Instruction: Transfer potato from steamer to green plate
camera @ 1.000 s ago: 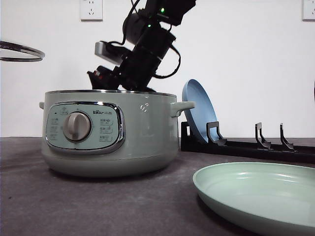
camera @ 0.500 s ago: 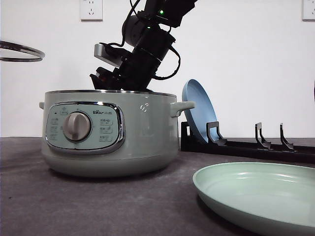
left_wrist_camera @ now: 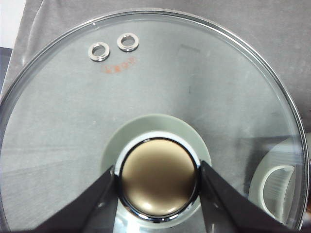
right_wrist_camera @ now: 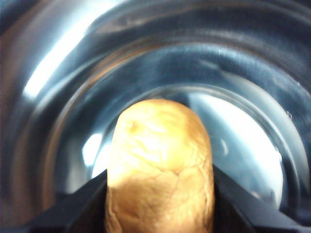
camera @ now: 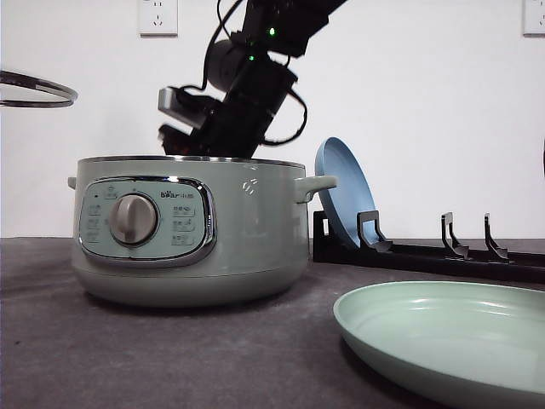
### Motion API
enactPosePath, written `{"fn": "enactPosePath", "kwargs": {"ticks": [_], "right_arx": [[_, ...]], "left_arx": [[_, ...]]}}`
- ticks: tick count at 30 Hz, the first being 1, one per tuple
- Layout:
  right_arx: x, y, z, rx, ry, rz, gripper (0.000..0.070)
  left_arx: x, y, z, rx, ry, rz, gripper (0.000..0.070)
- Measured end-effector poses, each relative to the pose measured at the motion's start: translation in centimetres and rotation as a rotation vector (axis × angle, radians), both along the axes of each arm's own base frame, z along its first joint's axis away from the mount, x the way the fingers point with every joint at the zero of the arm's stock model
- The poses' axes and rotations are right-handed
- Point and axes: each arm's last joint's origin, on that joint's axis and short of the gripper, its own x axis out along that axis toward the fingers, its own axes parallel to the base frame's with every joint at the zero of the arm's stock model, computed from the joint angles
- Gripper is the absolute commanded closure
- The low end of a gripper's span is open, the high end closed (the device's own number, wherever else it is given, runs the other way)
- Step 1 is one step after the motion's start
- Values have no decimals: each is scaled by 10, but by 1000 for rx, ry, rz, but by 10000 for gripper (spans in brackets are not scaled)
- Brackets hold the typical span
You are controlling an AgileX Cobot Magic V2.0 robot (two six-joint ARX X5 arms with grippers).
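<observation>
The sage-green steamer (camera: 187,230) stands lidless at the table's left. My right arm (camera: 247,94) reaches down into it from above, its fingers hidden behind the rim. In the right wrist view the orange-brown potato (right_wrist_camera: 160,165) sits between the fingers of my right gripper (right_wrist_camera: 160,206), which is shut on it, above the shiny pot bottom (right_wrist_camera: 233,97). The green plate (camera: 443,336) lies at the front right. My left gripper (left_wrist_camera: 158,196) is shut on the lid's brass knob (left_wrist_camera: 158,177). It holds the glass lid (left_wrist_camera: 194,73) in the air at far left (camera: 34,89).
A blue plate (camera: 341,200) leans upright in a black rack (camera: 443,251) behind the green plate, just right of the steamer's handle (camera: 317,186). The dark table (camera: 170,358) runs in front of the steamer.
My right arm has lowered a little and shifted slightly left over the steamer. The lid, steamer and plates have stayed where they were.
</observation>
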Motion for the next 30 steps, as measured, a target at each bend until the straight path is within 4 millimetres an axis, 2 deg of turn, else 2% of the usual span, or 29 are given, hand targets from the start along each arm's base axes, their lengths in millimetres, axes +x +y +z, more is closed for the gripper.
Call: {"fn": "enactPosePath", "kwargs": {"ticks": [3, 6, 9, 11, 13, 15, 20, 24, 27, 30], "right_arx": [[-4, -6, 31, -11, -18, -19, 501], [-16, -25, 83, -6, -72, -50, 501], [-41, -53, 137, 13, -124, -78, 501], [-60, -73, 165, 16, -143, -96, 501], [-77, -91, 189, 23, -176, -118, 501], [-90, -106, 204, 29, -210, -143, 501], [-134, -140, 221, -1, -248, -183, 501], [-176, -168, 222, 0, -241, -198, 501], [-203, -185, 211, -9, -216, -210, 501], [-221, -198, 187, -40, -155, -233, 501]], "left_arx": [[0, 0, 0, 0, 0, 0, 700], [0, 0, 0, 0, 0, 0, 700], [0, 0, 0, 0, 0, 0, 700], [0, 0, 0, 0, 0, 0, 700], [0, 0, 0, 0, 0, 0, 700], [0, 0, 0, 0, 0, 0, 700], [0, 0, 0, -1, 0, -1, 700], [0, 0, 0, -1, 0, -1, 700], [0, 0, 0, -1, 0, -1, 700], [0, 0, 0, -1, 0, -1, 700]]}}
